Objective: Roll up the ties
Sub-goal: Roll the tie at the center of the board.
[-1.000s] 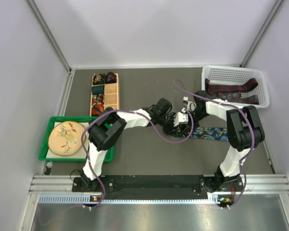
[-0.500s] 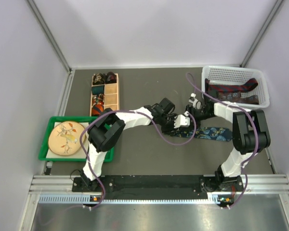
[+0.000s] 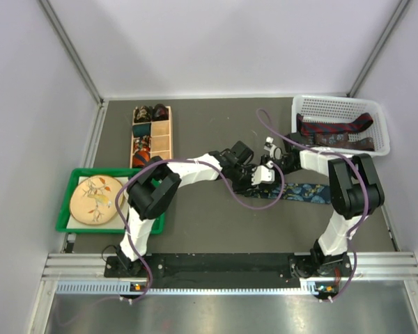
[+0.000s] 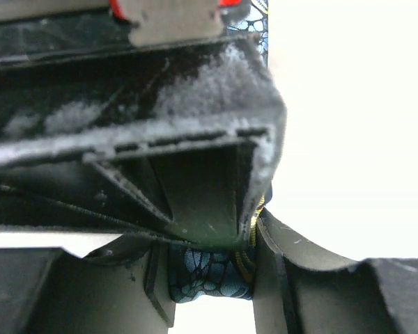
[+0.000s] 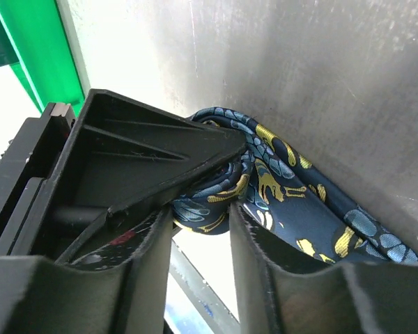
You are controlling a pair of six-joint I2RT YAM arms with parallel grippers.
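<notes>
A dark blue floral tie [image 3: 305, 191] lies flat on the grey table, its left end lifted between both grippers. My left gripper [image 3: 258, 176] is shut on that end; the blue fabric [image 4: 209, 270] sits pinched between its fingers. My right gripper [image 3: 269, 165] meets it from the right, closing on a small roll of the same tie [image 5: 212, 198], with the rest of the tie [image 5: 299, 209] trailing away. Each wrist view is largely blocked by the other gripper's black finger. Dark red patterned ties [image 3: 334, 129] lie in the white basket [image 3: 376, 115].
A wooden divided box [image 3: 161, 142] at the back left holds several coiled ties [image 3: 142, 113]. A green tray [image 3: 64, 202] with a round plate [image 3: 96, 199] sits at the left. Purple cables loop over both arms near the grippers.
The right gripper swung up and right, then came back left against the left gripper. The left gripper shifted slightly. The tie's left end stayed between them.
</notes>
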